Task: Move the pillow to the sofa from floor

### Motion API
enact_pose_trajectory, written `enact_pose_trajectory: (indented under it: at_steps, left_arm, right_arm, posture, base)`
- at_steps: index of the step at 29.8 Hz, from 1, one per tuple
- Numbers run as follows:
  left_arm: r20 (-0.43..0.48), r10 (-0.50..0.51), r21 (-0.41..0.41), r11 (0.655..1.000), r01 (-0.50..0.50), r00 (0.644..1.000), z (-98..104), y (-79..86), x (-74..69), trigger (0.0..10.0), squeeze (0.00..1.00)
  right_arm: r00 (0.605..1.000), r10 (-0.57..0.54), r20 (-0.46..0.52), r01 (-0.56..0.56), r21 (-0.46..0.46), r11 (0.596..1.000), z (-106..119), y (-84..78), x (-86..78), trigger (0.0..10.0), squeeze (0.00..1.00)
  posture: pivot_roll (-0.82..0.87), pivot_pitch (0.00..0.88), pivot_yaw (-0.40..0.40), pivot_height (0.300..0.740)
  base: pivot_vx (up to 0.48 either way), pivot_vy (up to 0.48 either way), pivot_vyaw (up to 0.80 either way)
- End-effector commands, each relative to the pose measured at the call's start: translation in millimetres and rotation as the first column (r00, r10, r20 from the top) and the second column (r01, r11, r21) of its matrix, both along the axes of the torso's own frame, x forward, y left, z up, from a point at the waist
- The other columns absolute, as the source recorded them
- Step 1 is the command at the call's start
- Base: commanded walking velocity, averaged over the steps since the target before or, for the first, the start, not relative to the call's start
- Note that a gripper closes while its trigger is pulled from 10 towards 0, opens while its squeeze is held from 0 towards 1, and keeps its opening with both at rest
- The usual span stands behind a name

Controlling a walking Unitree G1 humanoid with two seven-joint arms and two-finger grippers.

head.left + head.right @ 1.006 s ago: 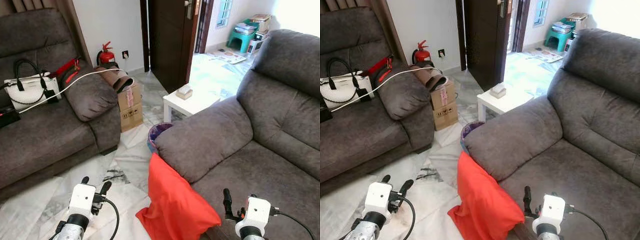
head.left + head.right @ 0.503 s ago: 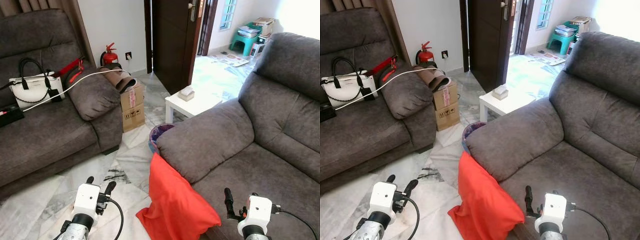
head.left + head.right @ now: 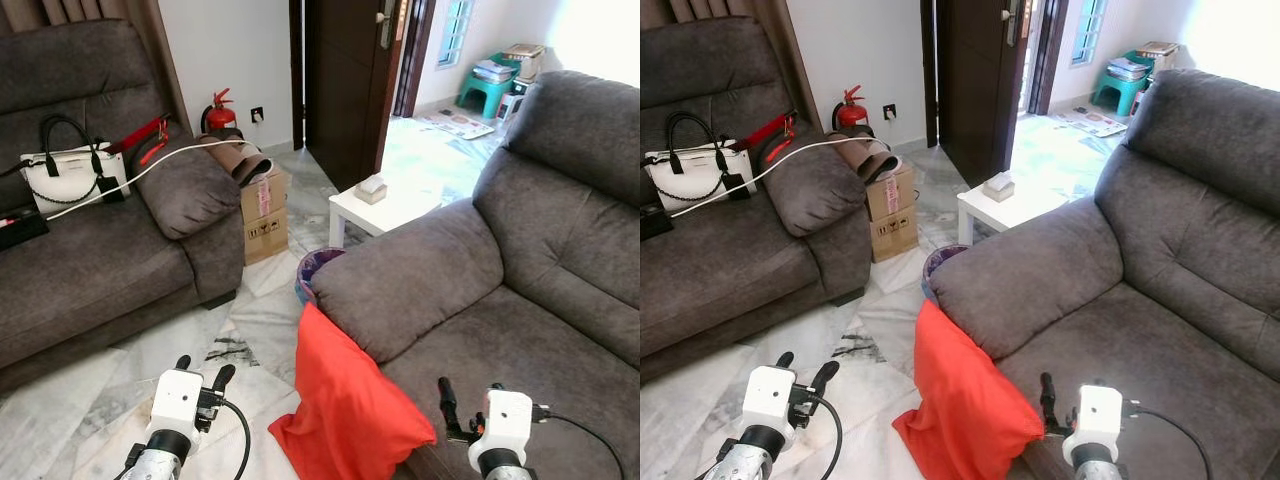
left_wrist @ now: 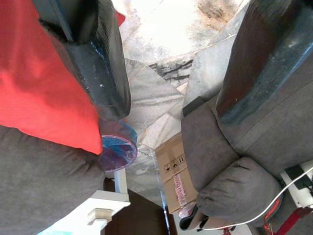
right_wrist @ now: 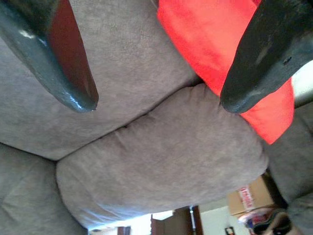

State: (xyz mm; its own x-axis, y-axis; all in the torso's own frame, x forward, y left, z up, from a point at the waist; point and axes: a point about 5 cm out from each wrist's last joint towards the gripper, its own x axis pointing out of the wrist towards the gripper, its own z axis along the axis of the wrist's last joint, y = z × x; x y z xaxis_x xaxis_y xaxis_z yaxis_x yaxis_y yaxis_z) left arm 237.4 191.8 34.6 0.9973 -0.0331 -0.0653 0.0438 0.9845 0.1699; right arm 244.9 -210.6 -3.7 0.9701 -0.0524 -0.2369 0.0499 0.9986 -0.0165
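1. One red pillow (image 3: 350,405) stands on the marble floor (image 3: 90,420), leaning against the armrest of the grey sofa (image 3: 520,300).
2. Left end effector (image 3: 203,372) hovers over the floor left of the pillow, fingers spread apart, holding nothing.
3. Right end effector (image 5: 156,100) sits above the sofa seat just right of the pillow, fingers wide, empty.
4. Behind the pillow, what seems to be a small bin (image 3: 315,268) stands near a white side counter (image 3: 385,208).
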Motion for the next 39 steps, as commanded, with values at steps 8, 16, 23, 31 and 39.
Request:
enact_pose_trajectory:
  at_steps: [8,16,23,31,39]
  left_arm:
    - [-0.015,-0.012,-0.024,1.0,0.012,1.0,-1.8,-3.0,-0.1,10.0,0.0]
    - [-0.012,-0.011,-0.031,0.999,0.011,1.0,-1.6,-3.5,0.4,10.0,0.0]
    - [-0.022,-0.013,-0.052,0.999,0.012,1.0,-3.5,-6.1,1.1,10.0,0.0]
    - [-0.017,-0.013,-0.061,0.998,0.012,1.0,-2.6,-6.9,1.2,10.0,0.0]
    - [-0.017,-0.008,-0.06,0.998,0.007,1.0,-2.5,-4.1,0.4,10.0,0.0]
  right_arm:
    - [1.0,0.021,-0.011,-0.021,-0.007,1.0,0.8,1.2,2.3,10.0,0.0]
    - [1.0,0.013,0.019,-0.013,0.011,1.0,3.6,1.8,3.2,10.0,0.0]
    - [0.999,0.039,0.027,-0.04,0.014,0.999,6.2,4.1,5.5,10.0,0.0]
    - [0.999,0.051,0.017,-0.051,0.008,0.999,6.0,3.3,7.1,10.0,0.0]
    - [0.998,0.058,0.027,-0.059,0.037,0.998,6.4,7.1,7.5,10.0,0.0]
  posture:
    - [-0.01,0.069,0.003,0.672]
    - [0.0,0.076,0.002,0.657]
    - [-0.01,0.075,-0.007,0.657]
    - [0.0,0.077,-0.009,0.657]
    - [0.0,0.08,-0.004,0.627]
  base:
    - [0.0,0.0,0.0]
    - [0.0,0.0,0.0]
    - [0.0,0.0,0.0]
    - [0.0,0.0,0.0]
    - [0.0,0.0,0.0]
